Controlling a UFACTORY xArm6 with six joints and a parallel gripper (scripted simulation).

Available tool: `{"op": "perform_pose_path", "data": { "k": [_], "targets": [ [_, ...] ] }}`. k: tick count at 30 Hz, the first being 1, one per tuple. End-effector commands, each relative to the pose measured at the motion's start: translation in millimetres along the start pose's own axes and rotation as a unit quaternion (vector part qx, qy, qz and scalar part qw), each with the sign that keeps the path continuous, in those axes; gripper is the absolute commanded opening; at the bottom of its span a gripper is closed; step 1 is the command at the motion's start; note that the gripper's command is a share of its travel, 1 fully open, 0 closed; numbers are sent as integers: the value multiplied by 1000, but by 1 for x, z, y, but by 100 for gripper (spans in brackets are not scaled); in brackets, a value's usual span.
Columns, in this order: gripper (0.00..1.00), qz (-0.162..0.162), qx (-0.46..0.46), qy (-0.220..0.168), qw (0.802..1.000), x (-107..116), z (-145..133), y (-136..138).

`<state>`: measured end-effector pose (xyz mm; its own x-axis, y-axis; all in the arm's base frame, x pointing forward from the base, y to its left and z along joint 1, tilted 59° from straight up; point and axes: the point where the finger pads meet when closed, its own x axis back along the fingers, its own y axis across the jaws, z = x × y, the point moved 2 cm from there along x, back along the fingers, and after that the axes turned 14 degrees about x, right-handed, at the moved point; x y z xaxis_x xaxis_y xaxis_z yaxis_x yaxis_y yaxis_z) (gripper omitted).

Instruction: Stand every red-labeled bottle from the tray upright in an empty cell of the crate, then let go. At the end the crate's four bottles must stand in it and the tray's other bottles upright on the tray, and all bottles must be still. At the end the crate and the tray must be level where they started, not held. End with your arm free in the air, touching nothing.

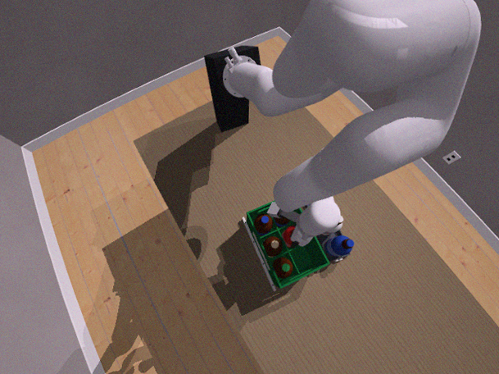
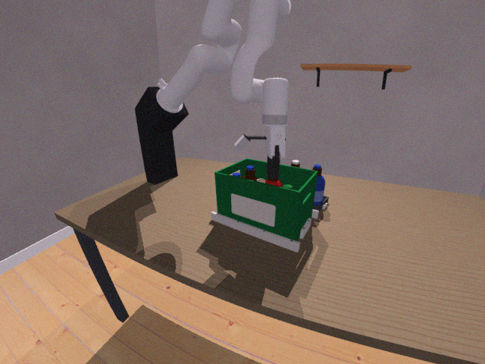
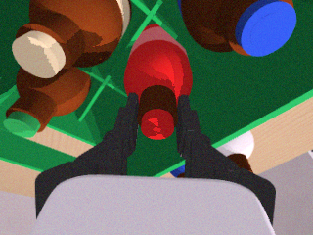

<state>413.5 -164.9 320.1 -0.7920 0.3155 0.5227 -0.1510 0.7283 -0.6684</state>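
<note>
My gripper is shut on the neck of a red-labeled bottle with a red cap, holding it upright inside a cell of the green crate. The bottle also shows in the top view and the exterior view. The crate holds brown bottles with a blue cap, a cream cap and a green cap. A fourth brown bottle stands at the far end of the crate, partly hidden by the wrist. A blue-labeled bottle stands on the tray beside the crate.
A white-capped bottle stands on the tray behind the crate. One crate cell next to the held bottle is empty. The black robot base stands at the table's far end. A wall shelf hangs behind.
</note>
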Motion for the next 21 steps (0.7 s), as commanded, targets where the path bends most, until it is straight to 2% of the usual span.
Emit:
{"op": "perform_pose_path", "data": {
  "k": [1,21],
  "targets": [
    [0,1,0,-1,1000,-1,-1,-1],
    [0,1,0,-1,1000,-5,-1,-1]
  ]
}}
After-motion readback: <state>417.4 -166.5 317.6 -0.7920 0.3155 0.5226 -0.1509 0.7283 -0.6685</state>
